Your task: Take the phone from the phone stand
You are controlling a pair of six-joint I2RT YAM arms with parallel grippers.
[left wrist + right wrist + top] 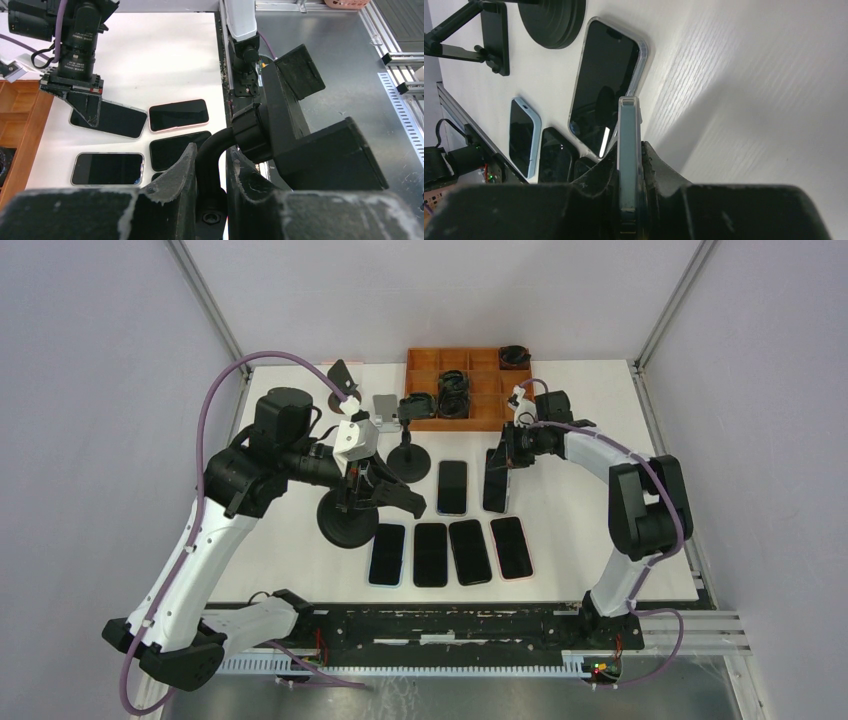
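The right pincer (629, 159) is closed on the phone (629, 127), gripping its two flat faces so that it is tilted with its screen facing up. The phone is out in front of the orange tray (480, 423), toward that tray's right end. It is clear of the phone stand (348, 523), which sits well off to the left on the arms' side of the tray. The left pincer (210, 161) is clamped tight around the stand's curved black neck, and the stand's empty holder head points toward the arm bases. The stand's round base is up off the desk (600, 540). A lone phone (452, 487) lies flat just beside the held one, and a row of four phones (450, 552) lies farther from the tray. A second stand (408, 455) is upright close in front of the tray.
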